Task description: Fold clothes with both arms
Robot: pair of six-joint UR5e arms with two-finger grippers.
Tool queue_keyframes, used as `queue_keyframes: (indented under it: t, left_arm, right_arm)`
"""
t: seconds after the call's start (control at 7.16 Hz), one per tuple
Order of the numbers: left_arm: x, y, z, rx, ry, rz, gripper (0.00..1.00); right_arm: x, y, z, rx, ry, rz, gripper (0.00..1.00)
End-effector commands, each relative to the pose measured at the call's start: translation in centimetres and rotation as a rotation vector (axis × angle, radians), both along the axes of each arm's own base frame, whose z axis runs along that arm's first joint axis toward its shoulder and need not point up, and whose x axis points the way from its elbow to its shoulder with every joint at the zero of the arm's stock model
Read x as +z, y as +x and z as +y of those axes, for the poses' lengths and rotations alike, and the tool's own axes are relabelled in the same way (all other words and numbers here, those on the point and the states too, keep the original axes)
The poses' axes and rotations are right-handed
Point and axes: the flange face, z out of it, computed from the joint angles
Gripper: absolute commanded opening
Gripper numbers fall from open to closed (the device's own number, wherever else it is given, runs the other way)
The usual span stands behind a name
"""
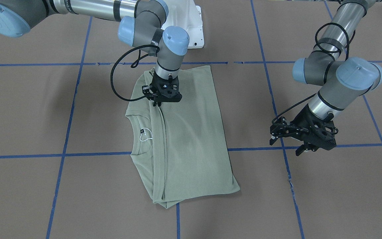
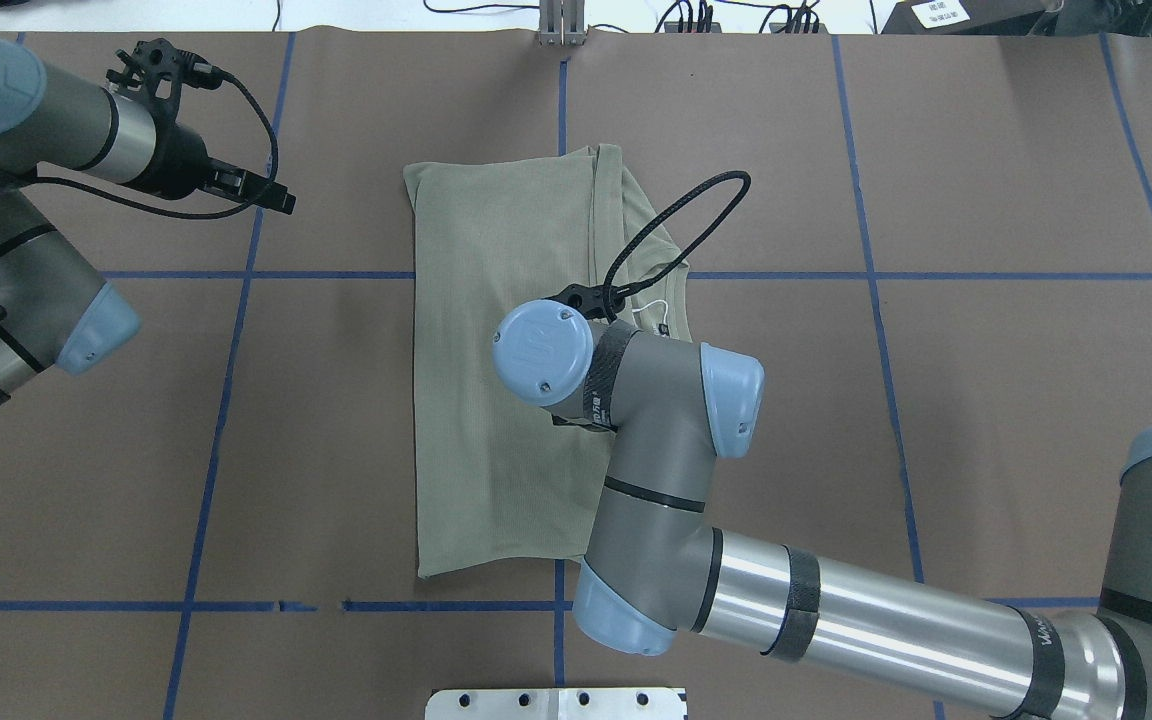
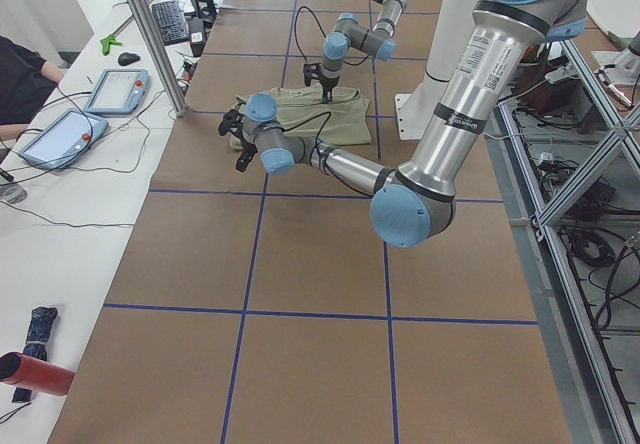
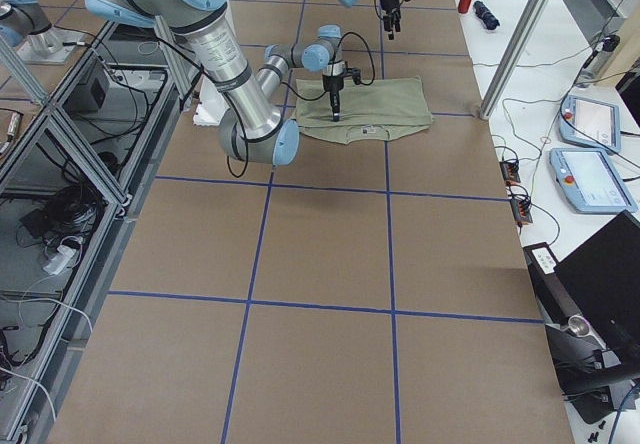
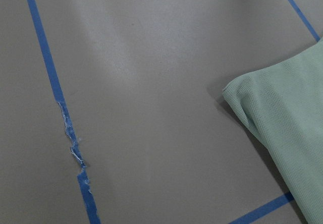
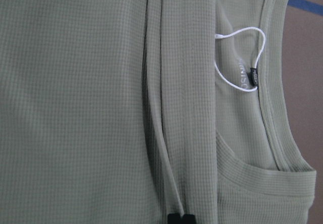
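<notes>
One sage-green shirt (image 1: pixel 191 139), folded lengthwise, lies flat mid-table on the brown paper (image 1: pixel 28 109), the right gripper (image 1: pixel 157 104) closing on its long central fold near the collar, the left gripper (image 1: pixel 284 148) spread wide, empty, above bare paper alongside.

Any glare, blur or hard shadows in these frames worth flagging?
Overhead exterior: bright highlights on the silver tube of the right arm, shirt evenly lit. Exterior front-facing: only soft shadows on the brown paper. Right wrist-mounted: knit weave sharp. Left wrist-mounted: faint sheen on the paper, torn blue tape in focus.
</notes>
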Motion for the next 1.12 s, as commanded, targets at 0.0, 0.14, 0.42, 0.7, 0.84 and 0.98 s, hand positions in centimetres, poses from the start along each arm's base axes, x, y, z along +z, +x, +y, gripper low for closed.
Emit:
queue_keyframes:
  t: [0.0, 0.14, 0.42, 0.7, 0.84, 0.98]
  left_arm:
    - [0.0, 0.0, 0.0, -0.001, 0.000, -0.001, 1.00]
    - [0.0, 0.0, 0.0, 0.000, 0.001, 0.001, 1.00]
    - [0.0, 0.1, 0.0, 0.001, 0.001, -0.001, 1.00]
    - [0.0, 0.3, 0.1, 0.004, -0.001, 0.000, 1.00]
    - [0.1, 0.3, 0.1, 0.004, 0.000, -0.002, 1.00]
    - [0.1, 0.4, 0.2, 0.005, 0.000, -0.002, 1.00]
  right_arm:
    - [-0.3, 0.3, 0.0, 0.001, 0.001, -0.001, 0.00]
    - [-0.3, 0.9, -0.2, 0.006, -0.004, 0.011, 0.00]
    - [2.8, 5.9, 1.1, 0.009, -0.010, 0.040, 0.00]
    - [5.1, 6.5, 1.0, 0.017, -0.004, 0.074, 0.00]
    - [5.8, 6.3, 1.4, 0.017, 0.010, 0.083, 0.99]
    - [5.0, 6.1, 1.2, 0.018, 0.031, 0.050, 1.00]
